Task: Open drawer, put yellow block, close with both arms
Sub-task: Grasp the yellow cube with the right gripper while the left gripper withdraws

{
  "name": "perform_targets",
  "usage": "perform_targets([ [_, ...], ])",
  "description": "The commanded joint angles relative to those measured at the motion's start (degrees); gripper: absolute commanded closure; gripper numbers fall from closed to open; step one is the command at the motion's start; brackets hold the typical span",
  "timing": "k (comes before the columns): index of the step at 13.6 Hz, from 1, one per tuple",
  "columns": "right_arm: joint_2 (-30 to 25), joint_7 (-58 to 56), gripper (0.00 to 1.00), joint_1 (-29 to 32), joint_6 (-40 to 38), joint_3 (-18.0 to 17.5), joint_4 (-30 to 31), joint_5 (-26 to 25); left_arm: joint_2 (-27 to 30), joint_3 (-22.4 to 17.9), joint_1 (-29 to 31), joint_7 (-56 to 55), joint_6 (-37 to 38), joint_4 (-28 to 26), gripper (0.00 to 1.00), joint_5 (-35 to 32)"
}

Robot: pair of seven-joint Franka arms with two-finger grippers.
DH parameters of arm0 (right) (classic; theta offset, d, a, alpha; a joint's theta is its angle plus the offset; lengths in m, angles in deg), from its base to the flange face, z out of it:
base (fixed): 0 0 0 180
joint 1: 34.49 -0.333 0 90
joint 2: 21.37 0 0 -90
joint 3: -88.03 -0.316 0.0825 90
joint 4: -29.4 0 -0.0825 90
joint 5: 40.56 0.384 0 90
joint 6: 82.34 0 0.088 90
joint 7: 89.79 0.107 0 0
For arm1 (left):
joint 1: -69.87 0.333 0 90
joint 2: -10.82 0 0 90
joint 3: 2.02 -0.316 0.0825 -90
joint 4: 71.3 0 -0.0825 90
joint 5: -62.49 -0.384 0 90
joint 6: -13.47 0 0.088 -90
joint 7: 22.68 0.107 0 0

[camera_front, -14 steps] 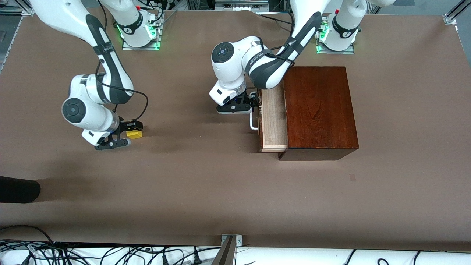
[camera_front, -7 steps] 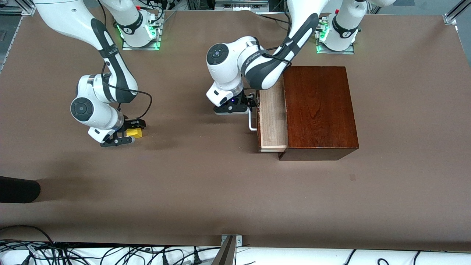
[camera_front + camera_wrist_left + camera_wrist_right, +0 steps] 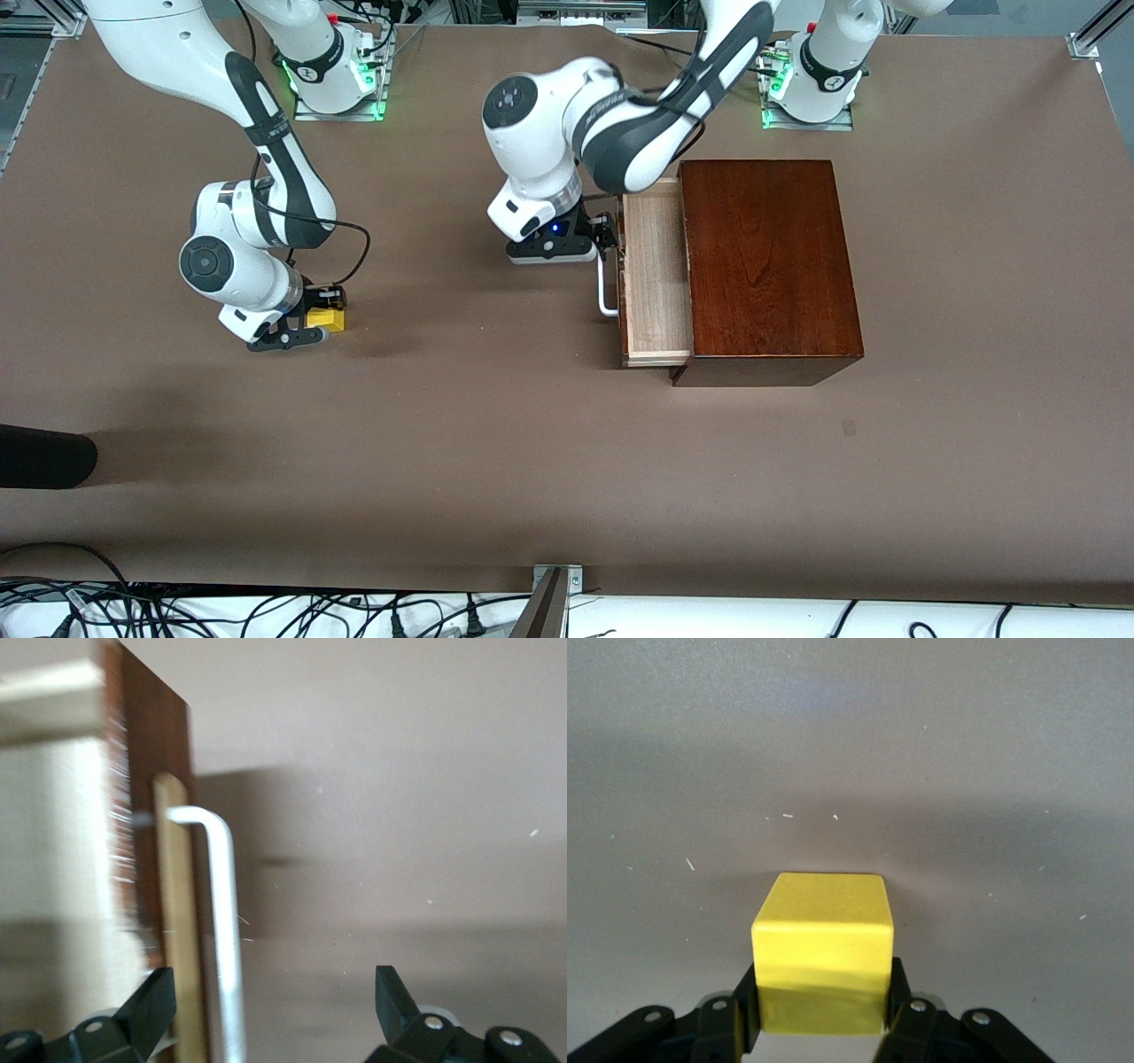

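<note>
The drawer (image 3: 656, 270), pale wood with a white handle (image 3: 605, 292), stands partly open at frame centre; the yellow block (image 3: 326, 319) sits mid-left.

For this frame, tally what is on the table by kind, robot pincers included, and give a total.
Yellow block: 1, clamped in the right pincer
Wooden box with drawer pulled partly out: 1
Pincers: 2, the left pincer open at the drawer's handle
Total: 4

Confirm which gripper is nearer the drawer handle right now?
Left. The left gripper is open, its fingers just above the white handle at the drawer front. The right gripper is shut on the yellow block, toward the right arm's end of the table.
</note>
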Motion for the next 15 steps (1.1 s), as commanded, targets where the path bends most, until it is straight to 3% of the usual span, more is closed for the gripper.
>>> perform_targets([
  [1, -0.8, -1.0, 1.0, 0.3, -0.7, -0.3, -2.0, 0.9, 7.7, 0.4, 3.9, 3.7, 5.7, -0.9, 0.0, 0.7],
  [5, -3.7, -0.8, 1.0, 0.2, -16.6, -0.7, -10.5, 0.7, 14.9, 0.5, 14.7, 18.1, 11.3, -0.9, 0.0, 7.3],
  [9, -3.6, 0.0, 1.0, -0.3, -31.9, -5.5, -25.9, 0.8, 18.1, 0.5, 27.6, 34.3, 16.3, -0.9, 0.0, 11.0],
  [13, -3.4, -0.1, 1.0, -1.2, -38.2, -11.8, -35.4, 2.1, 19.9, 0.5, 39.1, 44.8, 18.5, -0.9, 0.0, 11.4],
  [15, -3.0, -0.1, 1.0, -2.5, -39.1, -14.4, -38.2, 4.6, 22.7, -0.5, 43.3, 47.5, 18.6, -1.4, 0.0, 16.3],
])
